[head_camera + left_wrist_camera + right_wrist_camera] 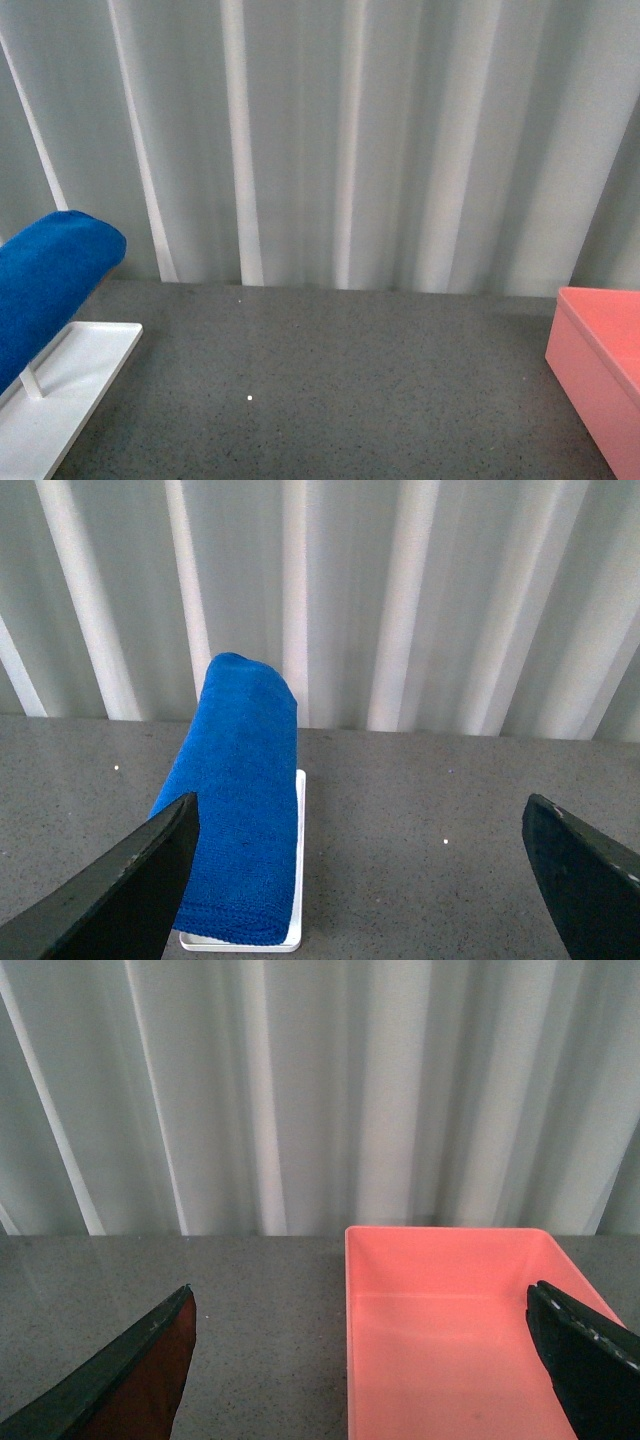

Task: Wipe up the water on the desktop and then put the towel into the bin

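Cloth, plastic and stone-like finishes
Fluffy blue cloth towel (240,810); smooth pink plastic bin (450,1260); matt, speckled grey table (350,380).

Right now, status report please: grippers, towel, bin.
Left gripper open, facing bright blue fluffy towel draped over white rack. Right gripper open, facing salmon-pink rectangular plastic bin. No water discernible on dark grey desktop.

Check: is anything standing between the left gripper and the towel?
Nothing visible does. The towel hangs over the white rack ahead of the left gripper, whose jaws are open. Only bare desktop shows beside it.
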`<move>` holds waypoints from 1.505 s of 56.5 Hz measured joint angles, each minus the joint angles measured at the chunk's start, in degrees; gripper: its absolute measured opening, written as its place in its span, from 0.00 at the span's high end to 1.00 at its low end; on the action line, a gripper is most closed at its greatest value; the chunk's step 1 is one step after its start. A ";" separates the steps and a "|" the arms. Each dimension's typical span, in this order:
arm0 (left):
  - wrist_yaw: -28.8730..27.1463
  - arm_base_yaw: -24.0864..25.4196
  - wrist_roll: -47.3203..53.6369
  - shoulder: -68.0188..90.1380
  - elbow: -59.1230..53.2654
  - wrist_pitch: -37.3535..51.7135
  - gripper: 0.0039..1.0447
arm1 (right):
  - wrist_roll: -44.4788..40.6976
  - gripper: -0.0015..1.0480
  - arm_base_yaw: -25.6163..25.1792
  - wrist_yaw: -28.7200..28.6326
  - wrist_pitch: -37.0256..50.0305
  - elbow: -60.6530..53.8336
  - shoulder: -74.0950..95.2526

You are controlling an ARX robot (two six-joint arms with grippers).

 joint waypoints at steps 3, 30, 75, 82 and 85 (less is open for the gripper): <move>0.00 0.00 0.00 0.00 0.00 0.00 0.06 | 0.00 0.07 0.00 0.00 0.00 0.00 0.00; 0.00 0.00 0.00 0.00 0.00 0.00 0.06 | 0.00 0.07 0.00 0.00 0.00 0.00 0.00; 0.00 0.00 0.00 0.00 0.00 0.00 0.06 | 0.00 0.07 0.00 0.00 0.00 0.00 0.00; 1.05 0.33 -1.22 0.48 0.13 -0.76 0.06 | 0.00 0.07 0.00 0.00 0.00 0.00 0.00; 6.32 1.97 -7.30 3.74 1.97 -7.08 0.06 | 0.00 0.07 0.00 0.00 0.00 0.00 0.00</move>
